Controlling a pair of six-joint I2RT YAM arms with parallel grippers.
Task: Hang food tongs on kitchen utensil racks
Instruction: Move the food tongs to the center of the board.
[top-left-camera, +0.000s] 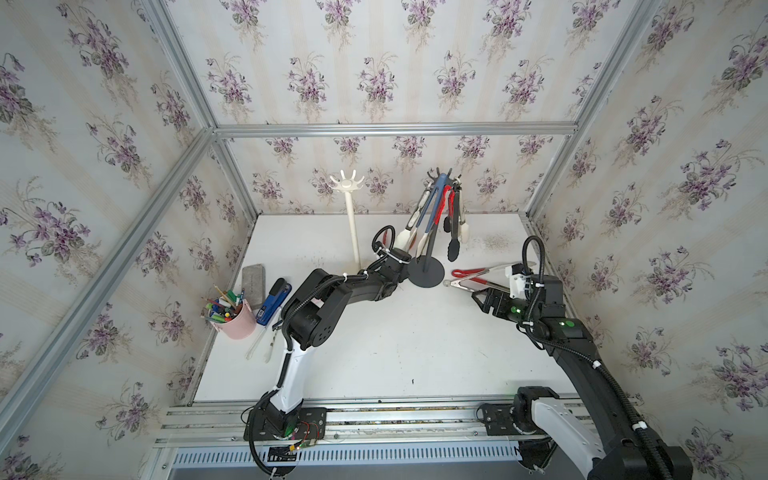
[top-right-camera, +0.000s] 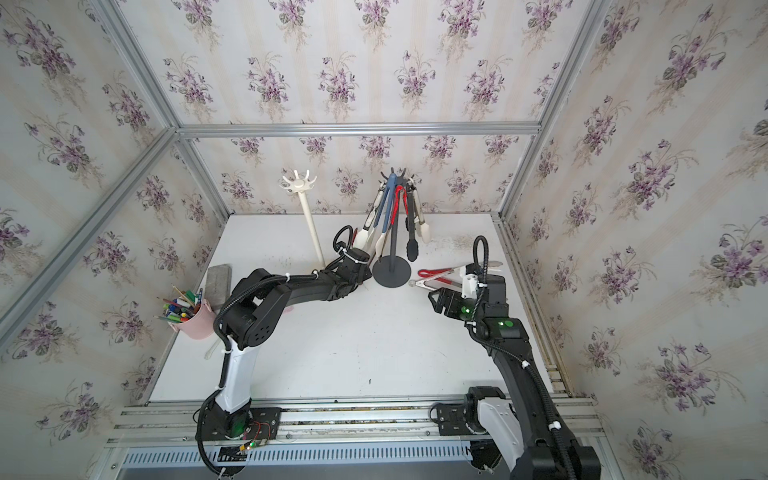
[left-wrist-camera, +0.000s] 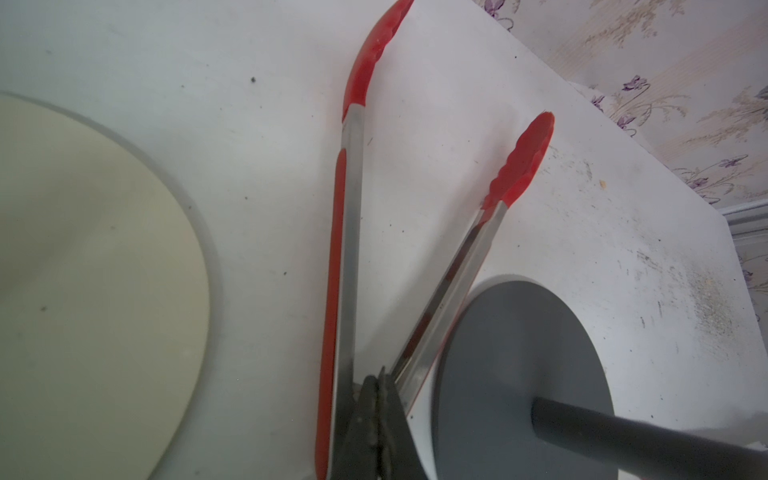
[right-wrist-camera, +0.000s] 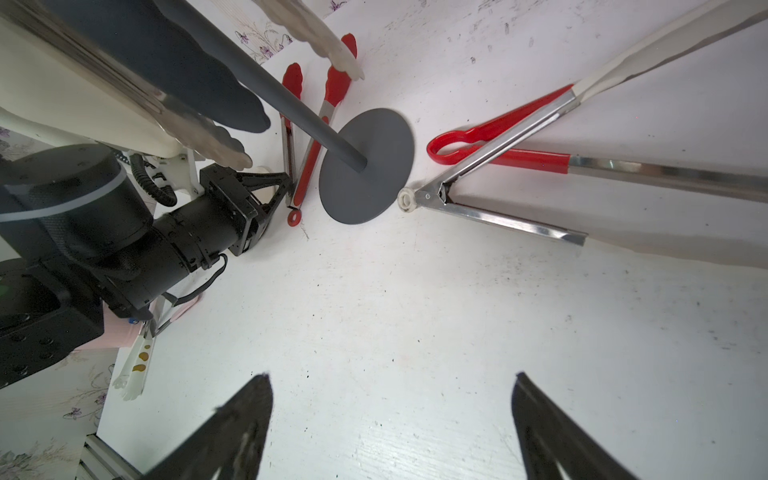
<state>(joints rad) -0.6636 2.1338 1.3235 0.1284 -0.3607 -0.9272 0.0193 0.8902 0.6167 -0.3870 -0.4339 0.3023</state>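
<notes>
Presently the left gripper (left-wrist-camera: 380, 388) sits clenched between the arms of red-tipped steel tongs (left-wrist-camera: 347, 249) lying just beside the disc base (left-wrist-camera: 519, 353) of the dark grey pole rack (right-wrist-camera: 291, 108), the right gripper (right-wrist-camera: 392, 378) released.

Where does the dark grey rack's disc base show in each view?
Both top views: disc base mid-table, past the left arm.
Left wrist: beside the red tongs.
Right wrist: between red tongs and silver tongs.
Shared landmark: grey pole rising from its centre.

Prob. lab test cell: alu frame (top-left-camera: 395, 129), wallpaper panels (top-left-camera: 374, 62).
</notes>
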